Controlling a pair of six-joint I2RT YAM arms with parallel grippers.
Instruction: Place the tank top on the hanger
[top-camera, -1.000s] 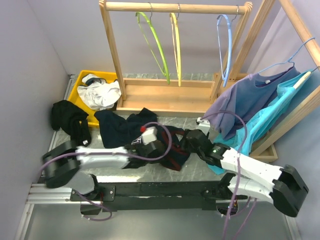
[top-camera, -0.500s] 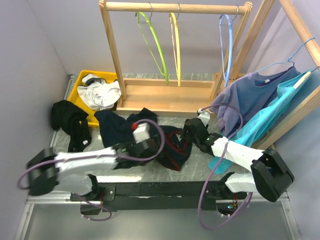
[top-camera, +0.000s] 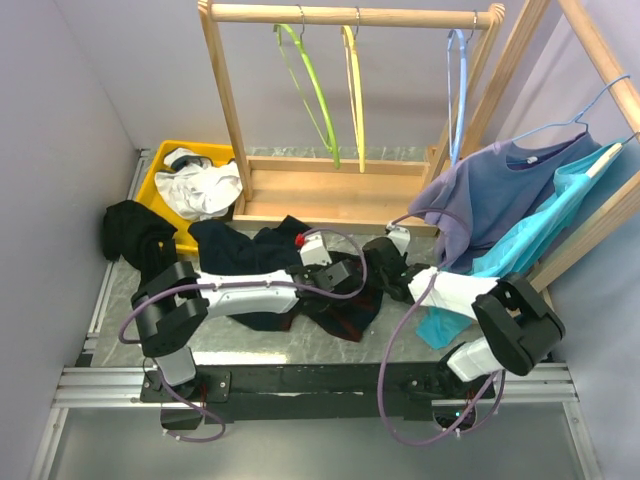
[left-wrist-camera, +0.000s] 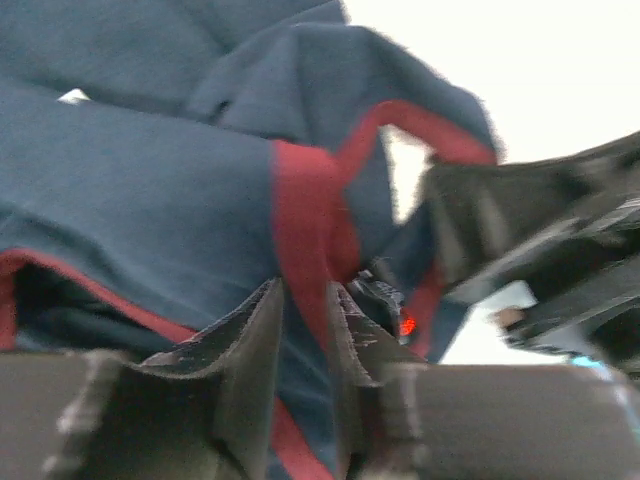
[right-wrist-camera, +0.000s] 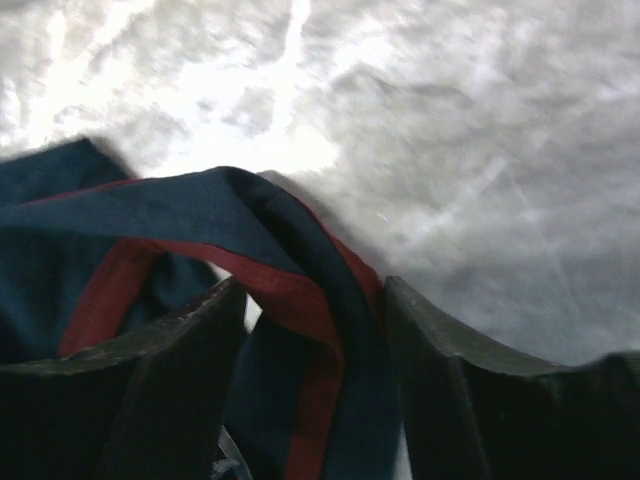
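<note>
While lime-green hanger (top-camera: 320, 100) hangs among three, left hand (left-wrist-camera: 303, 300) closes above one tank top (left-wrist-camera: 150, 190) at trim; right hand (right-wrist-camera: 315, 300) apart, astride strap.

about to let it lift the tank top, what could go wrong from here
The left gripper holds nothing yet and may pinch only the thin red trim of the tank top; that could slip out on lifting. The right gripper stands open around a strap right beside it, so fingers may collide or grab the same fold. The hanger hangs far off on the rack.
</note>
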